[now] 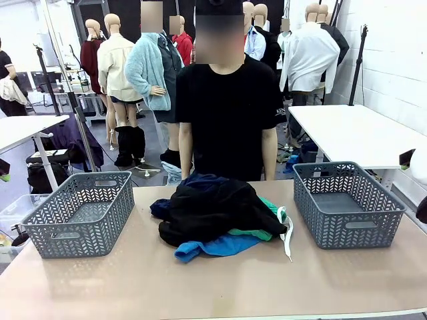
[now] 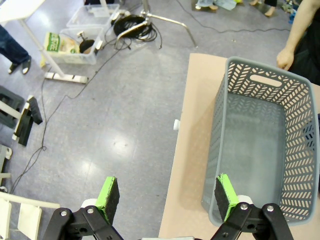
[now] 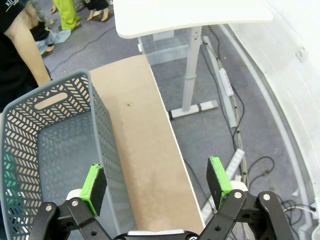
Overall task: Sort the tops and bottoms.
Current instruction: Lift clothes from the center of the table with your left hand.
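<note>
Above the left edge of the tan table (image 2: 192, 125), the left gripper (image 2: 167, 197) hangs with jaws spread beside a grey plastic lattice basket (image 2: 300, 125). The right gripper (image 3: 156, 184), also spread, hangs beside a matching grey basket (image 3: 30, 135). Between the baskets, a black garment (image 1: 217, 207) lies heaped over green shorts (image 1: 257, 234).

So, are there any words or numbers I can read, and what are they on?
Nothing reads clearly.
White print on the person's black sleeve: cut off, too small to read.
Print on the green-and-white bag in the clear bin: too blurred.
Left grey basket, right grey basket, clothes pile: no print seen.
</note>
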`<act>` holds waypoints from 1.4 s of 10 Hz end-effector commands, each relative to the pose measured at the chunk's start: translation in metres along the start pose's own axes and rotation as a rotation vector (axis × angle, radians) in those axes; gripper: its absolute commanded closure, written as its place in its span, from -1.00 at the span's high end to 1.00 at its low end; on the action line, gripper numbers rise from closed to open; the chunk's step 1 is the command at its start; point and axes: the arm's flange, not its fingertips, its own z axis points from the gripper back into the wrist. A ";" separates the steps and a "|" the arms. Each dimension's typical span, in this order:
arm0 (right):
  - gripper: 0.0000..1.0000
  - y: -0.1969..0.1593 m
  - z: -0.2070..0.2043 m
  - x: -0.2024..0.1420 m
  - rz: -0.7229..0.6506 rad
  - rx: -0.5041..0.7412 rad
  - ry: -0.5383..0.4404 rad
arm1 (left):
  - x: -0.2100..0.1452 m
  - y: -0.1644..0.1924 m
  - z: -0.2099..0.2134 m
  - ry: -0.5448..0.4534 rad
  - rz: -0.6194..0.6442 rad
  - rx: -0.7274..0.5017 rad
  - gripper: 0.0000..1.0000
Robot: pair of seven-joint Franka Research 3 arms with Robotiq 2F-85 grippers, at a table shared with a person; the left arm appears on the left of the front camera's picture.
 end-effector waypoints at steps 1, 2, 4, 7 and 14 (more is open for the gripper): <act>1.00 0.002 0.001 0.000 0.008 -0.007 0.011 | 0.012 -0.021 0.009 -0.072 -0.059 -0.040 1.00; 1.00 0.002 0.001 0.000 0.008 -0.007 0.011 | 0.022 -0.038 0.022 -0.121 -0.117 -0.090 1.00; 1.00 0.002 0.001 0.000 0.008 -0.007 0.011 | 0.041 -0.091 0.056 -0.242 -0.310 -0.210 1.00; 1.00 0.002 0.001 0.000 0.008 -0.007 0.011 | 0.035 -0.203 0.068 -0.183 -0.723 -0.444 1.00; 1.00 0.002 0.001 0.000 0.008 -0.007 0.011 | 0.001 -0.271 0.074 -0.140 -0.807 -0.490 1.00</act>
